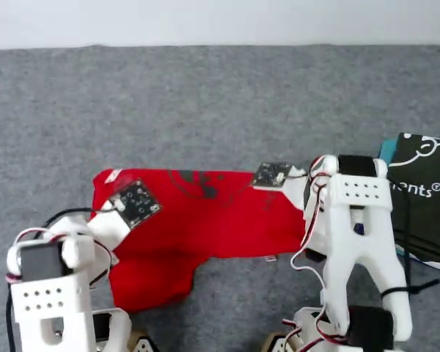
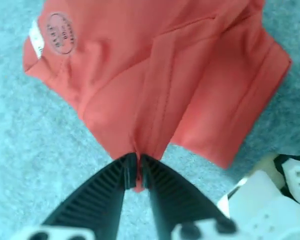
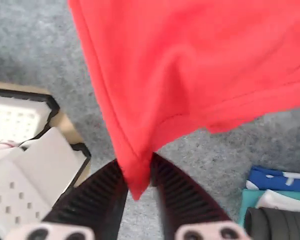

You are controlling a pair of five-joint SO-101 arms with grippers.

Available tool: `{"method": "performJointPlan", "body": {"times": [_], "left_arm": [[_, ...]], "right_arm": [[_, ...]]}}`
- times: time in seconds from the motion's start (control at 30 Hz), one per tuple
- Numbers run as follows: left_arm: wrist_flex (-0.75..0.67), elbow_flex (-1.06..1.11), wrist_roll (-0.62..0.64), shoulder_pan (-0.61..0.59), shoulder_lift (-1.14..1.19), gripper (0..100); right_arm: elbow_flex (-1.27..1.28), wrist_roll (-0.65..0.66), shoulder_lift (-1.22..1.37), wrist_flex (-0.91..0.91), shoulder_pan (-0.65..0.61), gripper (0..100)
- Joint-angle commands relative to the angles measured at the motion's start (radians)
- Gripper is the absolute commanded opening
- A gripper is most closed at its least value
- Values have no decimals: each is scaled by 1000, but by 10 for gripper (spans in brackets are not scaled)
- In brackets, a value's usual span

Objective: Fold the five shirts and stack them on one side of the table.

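Left arm: the left arm (image 1: 50, 290) stands at the near left edge of the table (image 1: 205, 95). Its wrist leans forward over the left end of the red shirt (image 1: 205, 220).

Right arm: the right arm (image 1: 356, 220) rises from the near right edge, with its wrist stretched over the shirt's near right corner.

Left gripper: the left gripper (image 2: 134, 170) has its 2 ribbed black fingers (image 2: 105, 192) pressed together on a pinch of the red shirt's edge. Creases in the cloth run in toward the pinch.

Right gripper: the right gripper (image 3: 137, 182) is clamped on a hemmed corner of the same shirt, and the tip of that corner pokes out between the fingers.

Red shirt: it lies spread across the middle of the grey table between the 2 arms. 1 flap reaches toward the near edge on the left.

Labels on the shirt: a round printed neck mark (image 2: 60, 32) sits beside a small white tag (image 2: 36, 40); the print is too small to read. A dark graphic (image 1: 198, 183) shows near the far edge.

Stack: folded shirts (image 1: 424, 202) lie at the table's right edge, just beside the right arm. The black one is on top, with teal and blue edges showing beside it.

Writing on the stack: the black shirt carries white lettering and a line drawing.
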Motion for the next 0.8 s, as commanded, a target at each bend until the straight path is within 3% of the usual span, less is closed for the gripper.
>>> {"method": "performJointPlan", "body": {"times": [0.0, 0.1, 0.3, 0.4, 0.53, 0.77], "left_arm": [[21, -7, 12, -63, -57, 126], [23, -5, 12, -98, -110, 145], [3, -5, 12, -114, -226, 144], [-112, 8, 114, -117, -245, 101], [-292, 65, 238, -110, -238, 18], [-534, 140, 296, -110, -2, 5]], "right_arm": [[-9, -75, -68, -22, 1, 182], [-35, -140, -90, -16, -5, 242], [-81, -149, -90, -30, -4, 242], [-94, -152, -85, -117, -4, 217], [-87, -292, -82, -349, -28, 12], [-92, -423, 64, -542, -53, 11]]}}
